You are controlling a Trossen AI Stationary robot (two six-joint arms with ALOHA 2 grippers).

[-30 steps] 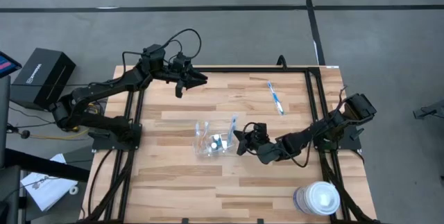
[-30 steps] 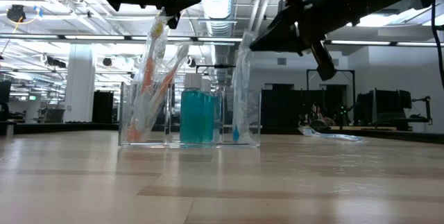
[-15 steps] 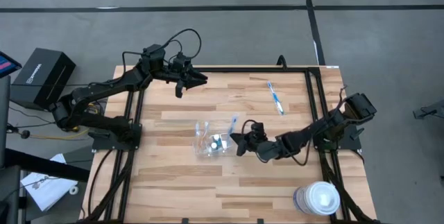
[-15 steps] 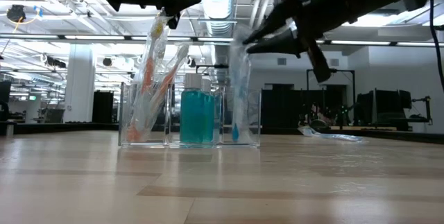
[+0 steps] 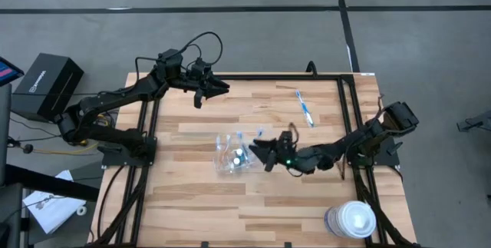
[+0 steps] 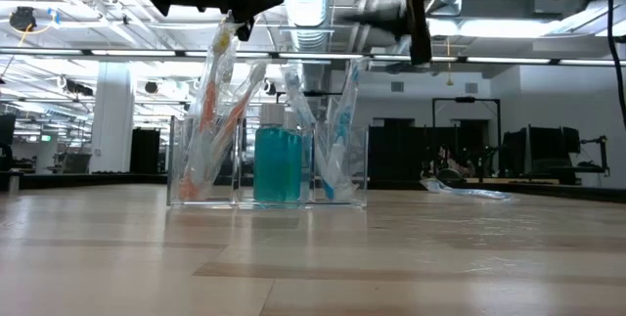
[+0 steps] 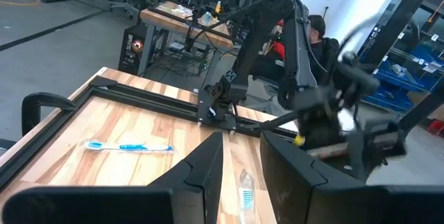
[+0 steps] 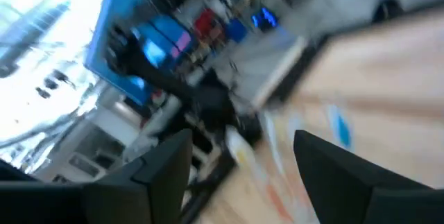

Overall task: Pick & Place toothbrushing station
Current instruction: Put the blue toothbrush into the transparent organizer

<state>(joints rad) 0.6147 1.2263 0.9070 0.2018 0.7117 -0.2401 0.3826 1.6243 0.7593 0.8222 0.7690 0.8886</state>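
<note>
The toothbrushing station's clear cup [image 5: 232,158] [image 6: 266,167] stands mid-table. In it are orange toothbrushes [image 6: 209,125], two blue-green tubes [image 6: 279,162] and wrapped blue toothbrushes [image 6: 337,140] that lean on its rim. My right gripper [image 5: 257,150] [image 8: 239,161] hovers open just right of and above the cup, with nothing between its fingers. One more blue toothbrush [image 5: 304,108] [image 7: 128,146] lies flat on the table at the far right. My left gripper [image 5: 219,87] [image 7: 241,175] waits above the far left edge, a narrow gap between its fingers, holding nothing.
A white round lidded container [image 5: 350,219] stands at the near right corner. A black frame [image 5: 245,77] runs round the table top. Bare wood lies left of the cup and along the near edge. A person sits beyond the table in the left wrist view.
My right gripper has opened and let go of a wrapped blue toothbrush. The brush has dropped into the cup's right compartment and now leans there instead of standing upright. The gripper has moved a little toward the table's left, over the cup, and risen.
</note>
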